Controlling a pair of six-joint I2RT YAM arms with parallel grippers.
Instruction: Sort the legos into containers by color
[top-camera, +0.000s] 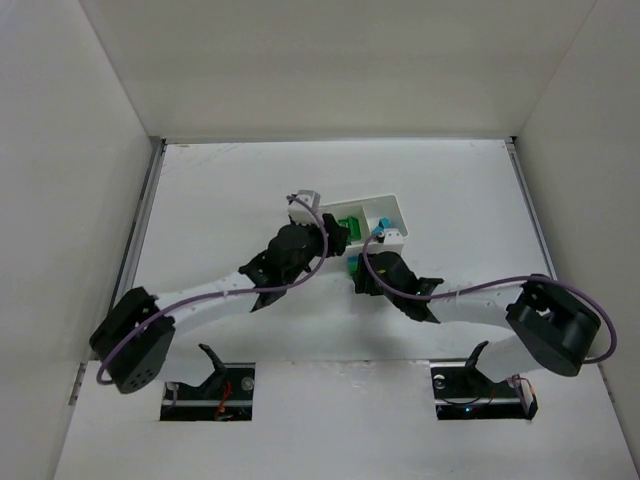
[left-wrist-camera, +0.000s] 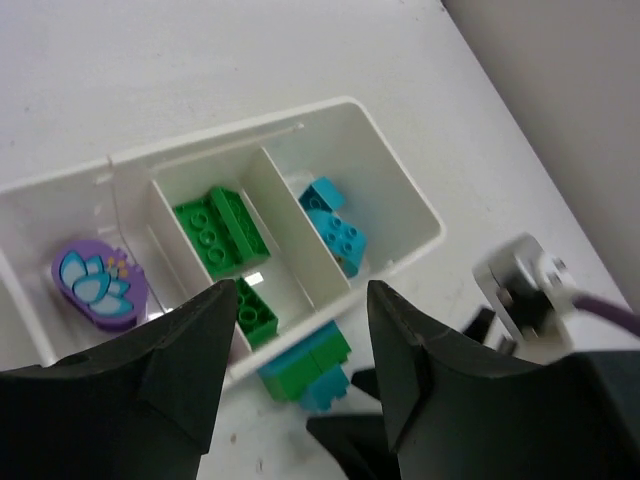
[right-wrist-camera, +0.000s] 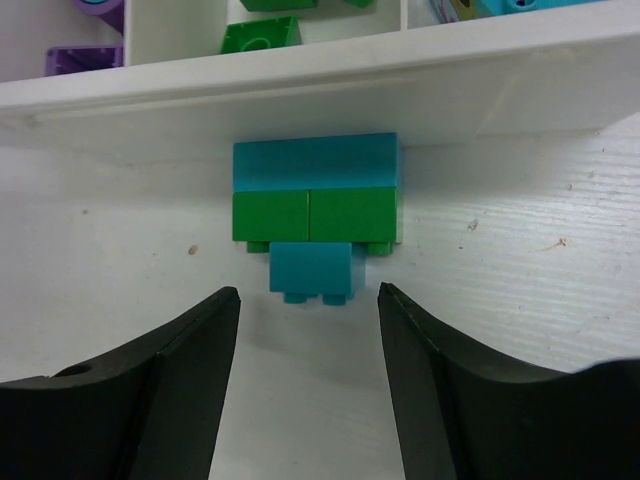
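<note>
Looking down on a white bench (top-camera: 220, 180) boxed in by pale walls. Shows the left arm (top-camera: 215, 290) and right arm (top-camera: 470, 297) bent inward, meeting at a white three-compartment tray (top-camera: 392, 207) near the middle. Holding nothing in the left jaws, part open above the tray's near wall. Holding nothing in the right jaws either, released and aimed low along the bench at a stacked teal-green-teal lego block (right-wrist-camera: 315, 200), short of touching it. Finds that block on the bench outside the tray, pressed against the outer wall beside the middle compartment. Inside, by the left wrist view: a purple oval piece (left-wrist-camera: 98, 285) with a flower print in the left compartment, green bricks (left-wrist-camera: 222, 228) in the middle, teal bricks (left-wrist-camera: 333, 225) in the right.
</note>
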